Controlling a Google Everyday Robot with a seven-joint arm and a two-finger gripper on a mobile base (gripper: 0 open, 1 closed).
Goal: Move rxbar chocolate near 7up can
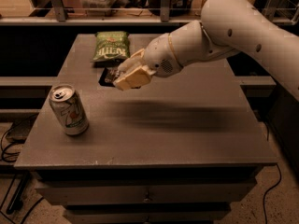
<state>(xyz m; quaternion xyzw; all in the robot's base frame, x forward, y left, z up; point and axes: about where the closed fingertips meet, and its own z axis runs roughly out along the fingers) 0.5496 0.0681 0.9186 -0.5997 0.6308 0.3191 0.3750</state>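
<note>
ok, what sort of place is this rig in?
Probably a robot lab or office test area: a grey drawer cabinet with a 7up can and chip bag staged on top, loose cables on the floor. The gripper is holding the rxbar chocolate.

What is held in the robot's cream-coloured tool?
A small flat bar in a black wrapper is held in the cream tool above the grey table, just in front of the green chip bag. Only its left end shows; the tool covers the rest.
</note>
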